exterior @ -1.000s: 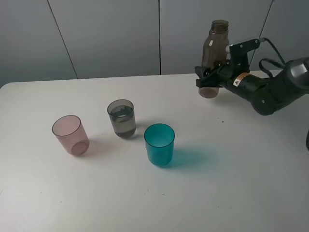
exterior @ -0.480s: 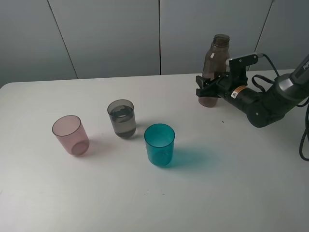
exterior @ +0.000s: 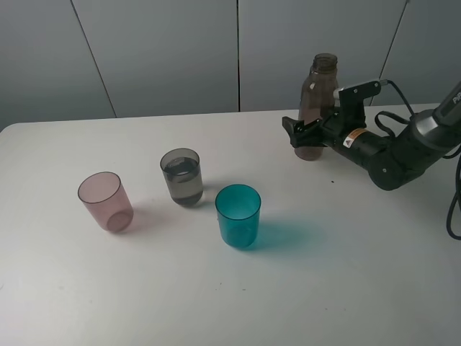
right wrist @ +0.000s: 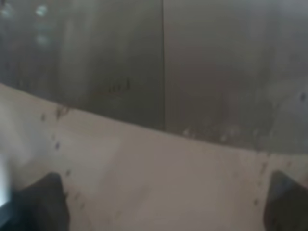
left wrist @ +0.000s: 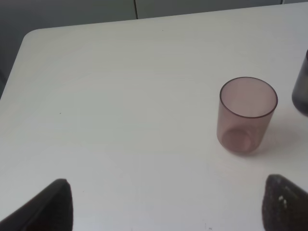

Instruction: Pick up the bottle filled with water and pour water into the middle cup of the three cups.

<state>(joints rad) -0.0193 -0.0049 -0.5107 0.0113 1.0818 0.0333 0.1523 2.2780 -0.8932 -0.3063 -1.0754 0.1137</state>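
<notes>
The smoky brown-grey bottle (exterior: 318, 86) stands upright on the white table (exterior: 346, 245) at the back right. My right gripper (exterior: 305, 137) is around its lower part with the jaws spread, open. In the right wrist view the bottle (right wrist: 144, 96) fills the frame between the fingertips (right wrist: 41, 199). The three cups stand left of centre: pink (exterior: 106, 201), the smoky grey middle cup (exterior: 181, 176) with water in it, and teal (exterior: 238, 215). My left gripper (left wrist: 168, 207) is open and empty, short of the pink cup (left wrist: 247, 115); it is out of the high view.
A grey panelled wall (exterior: 166, 50) runs behind the table's back edge. The grey cup's side shows at the edge of the left wrist view (left wrist: 302, 96). The right arm's cable (exterior: 403, 72) hangs behind the arm.
The bottle came down from a slight lift and stands on the table. The right gripper's fingers have spread apart around it.
</notes>
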